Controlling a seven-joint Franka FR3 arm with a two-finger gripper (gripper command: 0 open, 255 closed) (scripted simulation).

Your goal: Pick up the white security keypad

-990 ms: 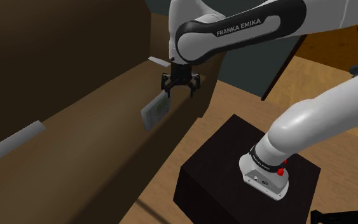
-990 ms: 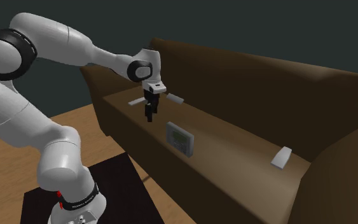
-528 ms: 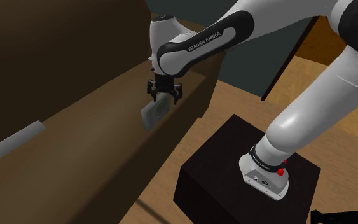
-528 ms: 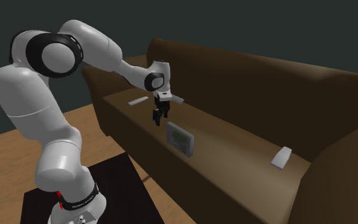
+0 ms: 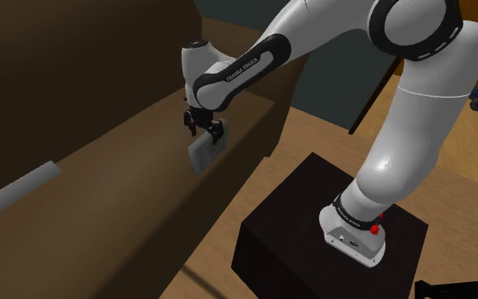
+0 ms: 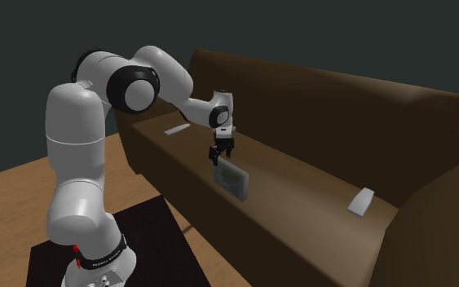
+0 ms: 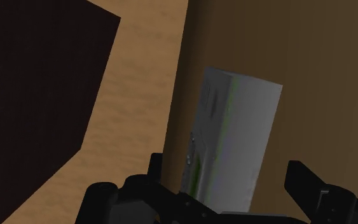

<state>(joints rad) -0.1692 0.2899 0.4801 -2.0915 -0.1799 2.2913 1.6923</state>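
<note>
The keypad (image 6: 232, 177) is a pale grey slab with a small screen and buttons. It stands on edge near the front rim of the brown sofa seat (image 6: 301, 192). In the shoulder view the keypad (image 5: 202, 154) sits just under my gripper (image 5: 205, 129). From the second exterior view my gripper (image 6: 220, 156) hangs at the slab's upper end. In the wrist view the keypad (image 7: 234, 140) rises between my two black fingers. My gripper (image 7: 228, 184) is open, with a gap showing on each side of the slab.
A flat grey strip (image 5: 22, 187) lies further along the seat, also visible as the strip (image 6: 361, 201). Another small strip (image 6: 175, 130) lies near the armrest. The sofa back rises behind. My black stand (image 5: 313, 221) sits on the wooden floor (image 7: 133, 95) by the sofa front.
My gripper has moved along the seat and come down from nearer the armrest to the keypad's upper end. The arm's elbow has swung over. The keypad has not moved.
</note>
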